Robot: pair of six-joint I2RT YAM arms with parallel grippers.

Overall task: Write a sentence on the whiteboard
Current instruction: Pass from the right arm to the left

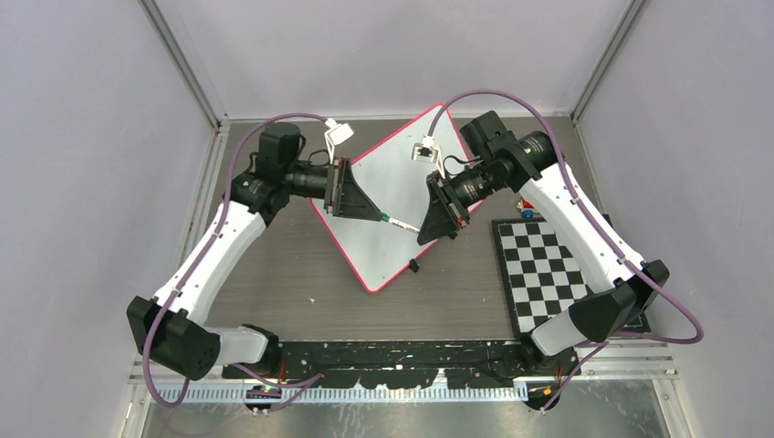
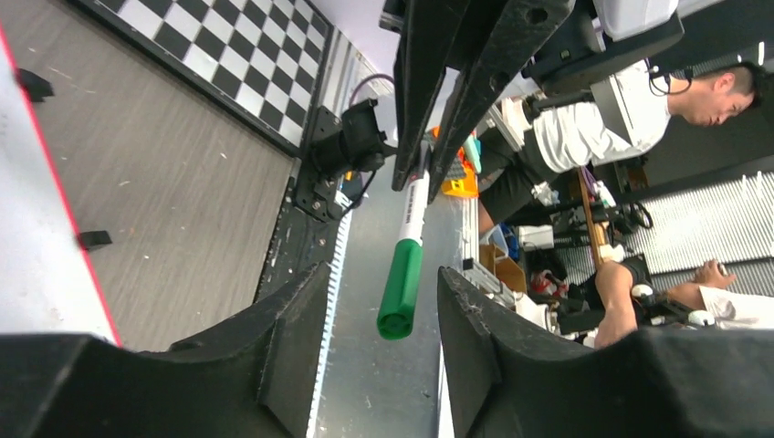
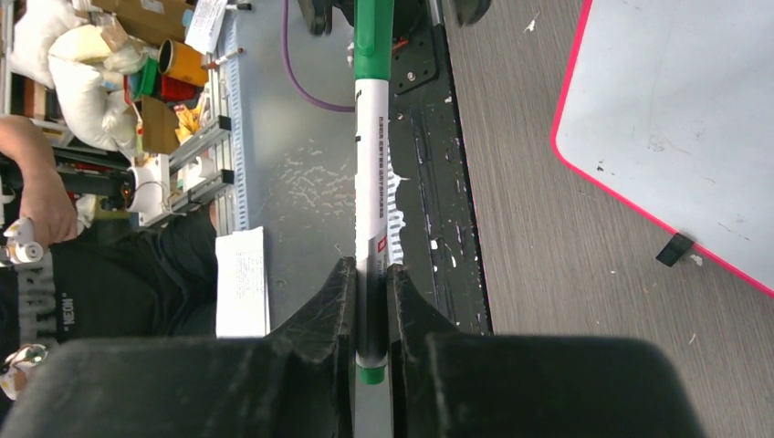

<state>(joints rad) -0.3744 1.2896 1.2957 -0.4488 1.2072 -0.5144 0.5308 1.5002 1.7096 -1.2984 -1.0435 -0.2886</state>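
Note:
The whiteboard [image 1: 392, 182] lies turned like a diamond at the table's middle; its surface shows no writing. It also shows in the right wrist view [image 3: 675, 109]. My right gripper [image 1: 429, 224] is shut on the barrel of a white marker [image 3: 372, 164] with a green cap [image 3: 372, 36], held level above the board's near part. In the top view the marker [image 1: 399, 222] spans between both grippers. My left gripper [image 1: 365, 208] is open, and in the left wrist view the gripper [image 2: 383, 272] has the green cap [image 2: 402, 283] between its jaws, with gaps on both sides.
A black-and-white checkerboard mat [image 1: 548, 274] lies at the right, with small coloured objects [image 1: 528, 210] at its far corner. A black clip [image 1: 413, 265] sits at the board's near edge, also in the right wrist view [image 3: 675, 248]. A person [image 2: 639, 109] sits beyond the table's near edge.

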